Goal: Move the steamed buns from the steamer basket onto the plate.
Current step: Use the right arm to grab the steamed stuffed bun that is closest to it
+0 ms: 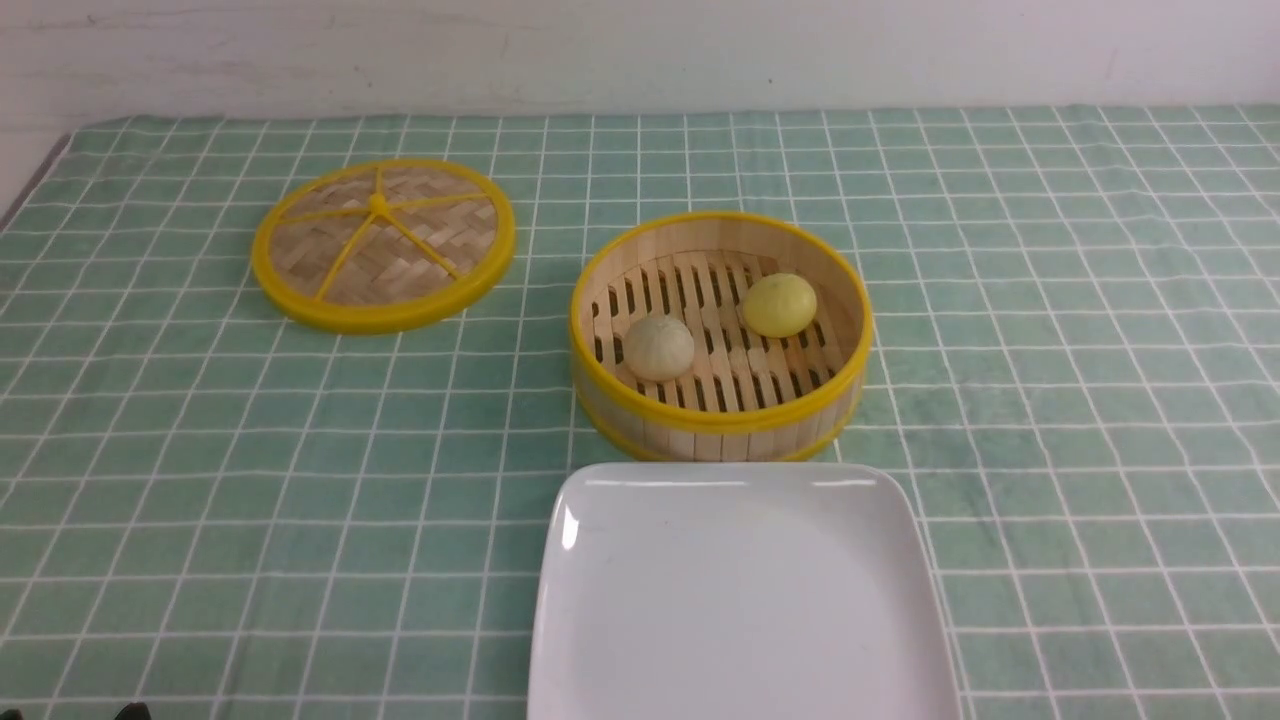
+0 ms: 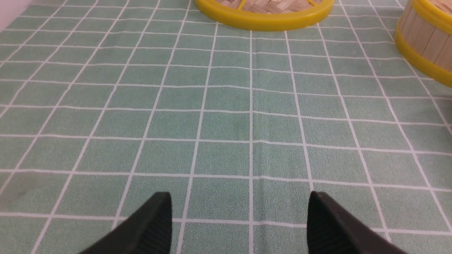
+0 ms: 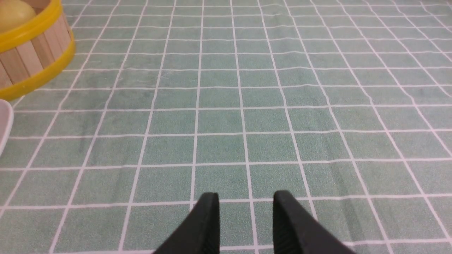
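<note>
**Fig.** Task progress: nil. Yellow bun [image 1: 780, 305] & beige-grey bun [image 1: 658, 347] both sit on the slatted floor of the steamer basket [image 1: 720, 425], apart from each other. Plate [image 1: 740, 600] lies just in front of the basket on the robot's side, w/ no bun on it. Lid [image 1: 383, 245] is off, flat on the bench [image 1: 1050, 350] to the basket's left. To do: both pick-ups & both placements. Left hand [image 2: 240, 197]: fingers spread wide, holding nothing, above the bench. Right hand [image 3: 246, 194]: narrow gap between fingers, nothing in it, no contact w/ basket.
</note>
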Robot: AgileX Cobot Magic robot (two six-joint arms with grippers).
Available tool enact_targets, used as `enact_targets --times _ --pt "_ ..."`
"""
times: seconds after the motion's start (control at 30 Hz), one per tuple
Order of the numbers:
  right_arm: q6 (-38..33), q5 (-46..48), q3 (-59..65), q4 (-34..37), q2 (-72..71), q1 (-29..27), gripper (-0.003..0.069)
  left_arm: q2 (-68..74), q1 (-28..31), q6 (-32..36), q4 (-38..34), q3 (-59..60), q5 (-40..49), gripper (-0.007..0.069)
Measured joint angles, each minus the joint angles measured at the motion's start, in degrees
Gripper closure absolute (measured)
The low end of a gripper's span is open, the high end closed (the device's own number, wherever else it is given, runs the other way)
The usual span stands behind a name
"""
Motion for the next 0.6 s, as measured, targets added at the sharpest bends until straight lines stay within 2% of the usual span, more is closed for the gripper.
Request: enact_targets --times 0.17,0.27,0.6 --pt "0.0 -3.17 -0.94 2.2 0.0 0.0 0.0419 0.0 0.0 0.0 0.0 0.0 0.0 0.0113" --pt "0.0 -6.53 -7.67 2.6 0.0 0.0 0.0419 0.0 0.0 0.0 0.0 0.0 0.0 0.0113" --pt "0.06 -7.06 -23.52 3.14 -0.11 0.0 0.0419 0.0 0.0 0.0 0.0 0.0 0.0 0.0113"
